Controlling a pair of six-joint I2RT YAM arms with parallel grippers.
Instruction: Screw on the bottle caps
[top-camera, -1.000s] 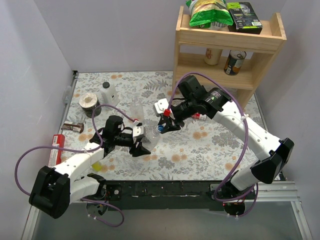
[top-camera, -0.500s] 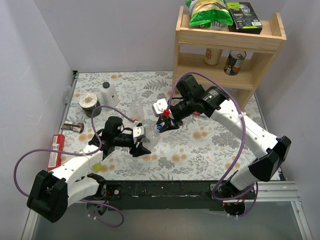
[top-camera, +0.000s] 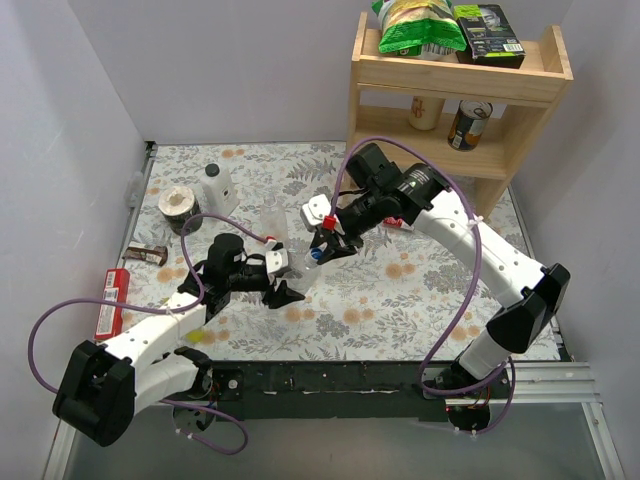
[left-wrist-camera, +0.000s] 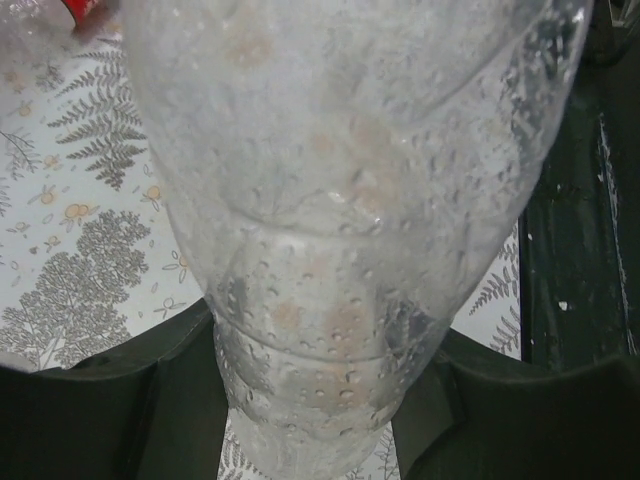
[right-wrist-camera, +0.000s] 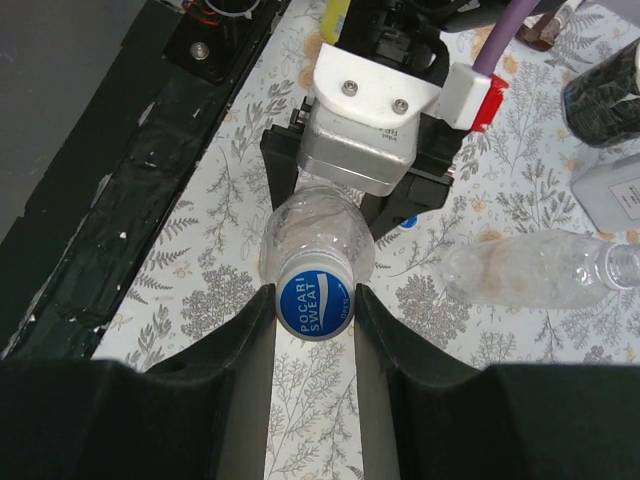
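A clear bottle (top-camera: 299, 270) lies slung between my two grippers well above the table. My left gripper (top-camera: 283, 283) is shut on its lower body; the left wrist view shows that bottle (left-wrist-camera: 350, 200) wedged between both black fingers (left-wrist-camera: 100, 400). A blue bottle cap (right-wrist-camera: 315, 305) marked Pocari Sweat sits on the bottle's neck, and my right gripper (right-wrist-camera: 315, 312) is shut on it, a finger pressed to each side. In the top view my right gripper (top-camera: 320, 252) meets the bottle's mouth end. A second clear bottle (right-wrist-camera: 530, 270) lies uncapped on the table. Another blue cap (right-wrist-camera: 408, 222) peeks out beside the left gripper.
A white bottle and a dark jar (top-camera: 180, 205) stand at the back left. A chocolate bar (top-camera: 148, 255) and a red packet (top-camera: 115, 300) lie by the left edge. A wooden shelf (top-camera: 450, 100) rises at the back right.
The right gripper with the blue cap has shifted a little left, toward the left gripper. The left gripper and bottle moved slightly with it. Both grips are unchanged.
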